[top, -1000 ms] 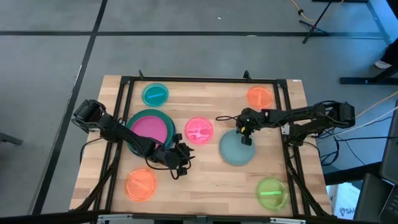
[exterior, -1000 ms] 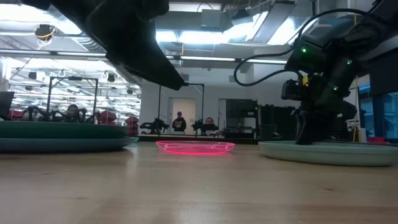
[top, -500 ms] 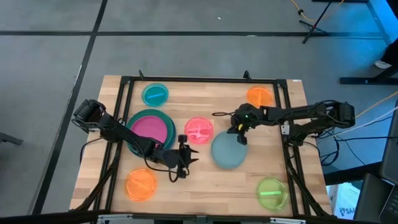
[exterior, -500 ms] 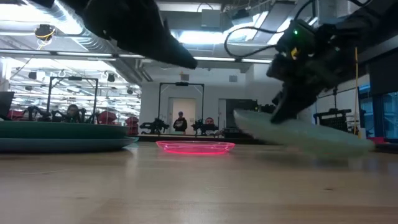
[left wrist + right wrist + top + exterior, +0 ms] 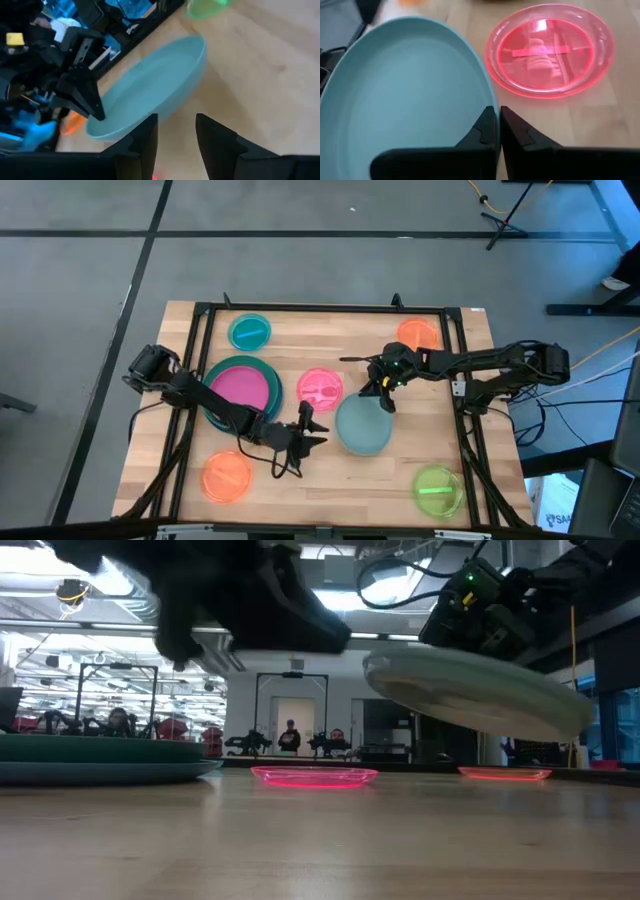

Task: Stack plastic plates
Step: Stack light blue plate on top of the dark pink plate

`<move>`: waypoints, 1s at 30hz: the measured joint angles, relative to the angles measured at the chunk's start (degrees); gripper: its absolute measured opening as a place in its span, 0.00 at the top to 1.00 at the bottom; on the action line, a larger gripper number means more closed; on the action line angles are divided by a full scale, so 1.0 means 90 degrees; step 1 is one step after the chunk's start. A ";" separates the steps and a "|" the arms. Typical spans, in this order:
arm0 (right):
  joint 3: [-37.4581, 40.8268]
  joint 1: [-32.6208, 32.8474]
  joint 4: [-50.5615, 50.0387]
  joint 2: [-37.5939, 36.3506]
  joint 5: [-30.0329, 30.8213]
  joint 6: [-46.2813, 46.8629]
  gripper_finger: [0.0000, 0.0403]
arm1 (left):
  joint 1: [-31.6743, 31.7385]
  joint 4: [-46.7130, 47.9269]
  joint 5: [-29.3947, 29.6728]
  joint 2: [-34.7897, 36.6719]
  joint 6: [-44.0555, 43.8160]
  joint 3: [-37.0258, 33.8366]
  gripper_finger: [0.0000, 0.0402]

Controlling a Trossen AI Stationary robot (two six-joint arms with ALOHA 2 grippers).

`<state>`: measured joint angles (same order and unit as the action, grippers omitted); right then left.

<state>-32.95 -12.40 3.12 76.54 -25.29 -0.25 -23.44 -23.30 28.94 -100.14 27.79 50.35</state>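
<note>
My right gripper (image 5: 383, 390) is shut on a large grey-blue plate (image 5: 362, 427), which shows in the low view as the raised grey-blue plate (image 5: 475, 690). My left gripper (image 5: 308, 435) is open and hovers just left of that plate; in its wrist view the left gripper (image 5: 175, 135) points at the plate's rim without touching it. On the table rest a pink plate (image 5: 320, 390), a magenta plate on a large teal one (image 5: 240, 385), a small teal plate (image 5: 249, 332), two orange plates (image 5: 417, 335) (image 5: 227, 476) and a lime green plate (image 5: 438, 490). My right gripper pinches the grey-blue plate's rim (image 5: 491, 100) on its far-right side, one finger (image 5: 482, 132) over the inner face and the other (image 5: 517, 135) outside it. The fingers come slanting down from the table's far right. The plate is lifted clear of the table and tilted.
A dark metal frame (image 5: 200, 330) runs round the table. The pink plate (image 5: 550, 50) lies just left of the held plate's far rim. Bare wood (image 5: 330, 475) shows along the near edge between the near orange plate and the lime green one.
My right gripper has lifted the grey-blue plate off the table, first tipping it up by the held rim, then raising it clear, and carried it a little toward the table's left. My left gripper has moved right, toward the plate.
</note>
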 joint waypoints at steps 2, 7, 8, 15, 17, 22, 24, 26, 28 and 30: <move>-0.0002 0.0000 0.0061 0.0068 -0.0105 0.0005 1.00 | 0.0079 -0.0321 0.0020 -0.0207 0.0436 0.0000 0.69; -0.0005 0.0000 0.0231 0.0297 -0.0302 0.0022 1.00 | 0.0237 -0.0638 -0.0119 -0.0313 0.0935 -0.0005 0.64; -0.0005 0.0000 0.0340 0.0348 -0.0370 0.0047 1.00 | 0.0259 -0.0651 -0.0166 -0.0313 0.0974 -0.0005 0.63; -0.0005 0.0000 0.0852 0.0566 -0.0617 0.0165 1.00 | 0.0384 -0.0650 -0.0331 -0.0313 0.1316 -0.0005 0.54; -0.0005 0.0000 0.0839 0.0572 -0.0657 0.0167 1.00 | 0.0426 -0.0691 -0.0339 -0.0313 0.1365 -0.0004 0.53; 0.0000 0.0000 0.1113 0.0572 -0.0657 0.0317 1.00 | 0.0535 -0.0730 -0.0676 -0.0313 0.1640 -0.0005 0.52; 0.0000 0.0000 0.1229 0.0572 -0.0657 0.0337 1.00 | 0.0581 -0.0758 -0.0836 -0.0313 0.1660 -0.0005 0.52; 0.0000 0.0000 0.1248 0.0572 -0.0657 0.0338 1.00 | 0.0595 -0.0764 -0.0880 -0.0313 0.1681 -0.0005 0.53; 0.0000 0.0000 0.1251 0.0572 -0.0657 0.0342 1.00 | 0.0593 -0.0762 -0.0963 -0.0313 0.1764 -0.0004 0.56; 0.0000 0.0000 0.1248 0.0572 -0.0659 0.0347 1.00 | 0.0592 -0.0764 -0.1041 -0.0313 0.1785 -0.0005 0.60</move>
<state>-32.95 -12.40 14.35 81.69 -31.22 2.87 -18.11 -30.17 19.57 -102.96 43.85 50.30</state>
